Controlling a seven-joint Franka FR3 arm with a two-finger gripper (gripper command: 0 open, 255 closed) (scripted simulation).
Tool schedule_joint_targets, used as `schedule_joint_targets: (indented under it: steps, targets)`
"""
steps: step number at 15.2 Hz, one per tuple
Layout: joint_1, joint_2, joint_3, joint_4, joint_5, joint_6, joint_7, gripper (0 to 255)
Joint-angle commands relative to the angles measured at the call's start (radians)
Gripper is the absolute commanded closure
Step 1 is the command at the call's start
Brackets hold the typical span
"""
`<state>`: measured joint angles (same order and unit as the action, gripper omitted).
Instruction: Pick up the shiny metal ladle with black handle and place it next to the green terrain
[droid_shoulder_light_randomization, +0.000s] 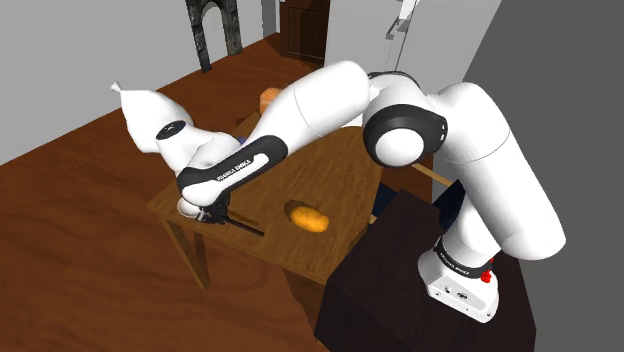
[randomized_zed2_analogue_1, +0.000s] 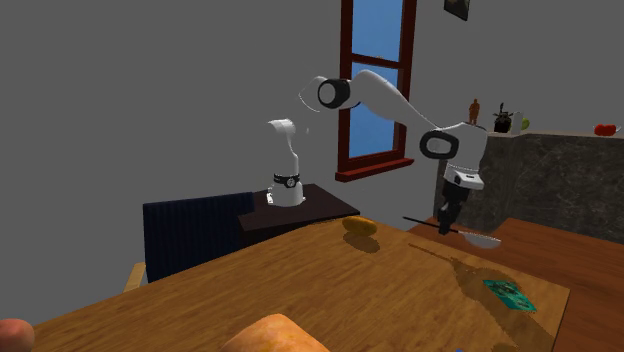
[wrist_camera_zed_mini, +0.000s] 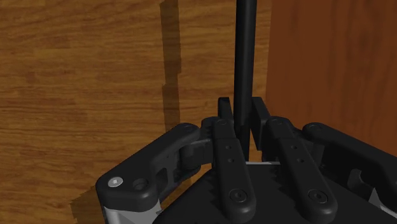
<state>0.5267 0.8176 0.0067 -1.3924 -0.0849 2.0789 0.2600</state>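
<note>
Just one ladle (randomized_zed2_analogue_1: 482, 239) is here, a shiny bowl on a thin black handle; the gripper (randomized_zed2_analogue_1: 445, 228) has its jaws closed on that handle, and the wrist view shows the two fingers (wrist_camera_zed_mini: 229, 153) pinching the ladle (wrist_camera_zed_mini: 245, 57) between them; the second exterior view has it hanging roughly level, clear of the one wooden table (randomized_zed2_analogue_1: 300, 270), its shadow on the boards beneath. One green terrain (randomized_zed2_analogue_1: 508, 293), a flat patch, lies near the table's corner at that view's right, close to the edge and reached by the ladle's shadow, with bare wood around it. From the shoulder view the ladle (droid_shoulder_light_randomization: 245, 225) and gripper (droid_shoulder_light_randomization: 208, 212) sit by the table's (droid_shoulder_light_randomization: 330, 170) left corner; the wrist view shows the table edge running beside the handle, darker floor beyond it. One yellow-brown lump (randomized_zed2_analogue_1: 360, 226) rests near the table's edge by the arm's stand, well apart from the terrain; one orange lump (randomized_zed2_analogue_1: 275, 335) lies at the opposite end; the arm's dark stand (droid_shoulder_light_randomization: 400, 270) adjoins the table.
</note>
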Motion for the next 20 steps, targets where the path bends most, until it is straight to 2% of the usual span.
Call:
schedule_joint_targets:
  steps: [1,6,14,15,20]
  targets:
    - [0.000,0.014,0.000,-0.004,-0.001,0.019,0.001,255]
    - [0.000,0.060,-0.001,0.004,-0.002,0.057,0.004,255]
    - [0.000,0.060,-0.001,0.004,-0.002,0.057,0.004,255]
    - [0.000,0.060,-0.001,0.004,-0.002,0.056,0.004,0]
    - [0.000,0.060,-0.001,0.004,-0.002,0.057,0.004,0]
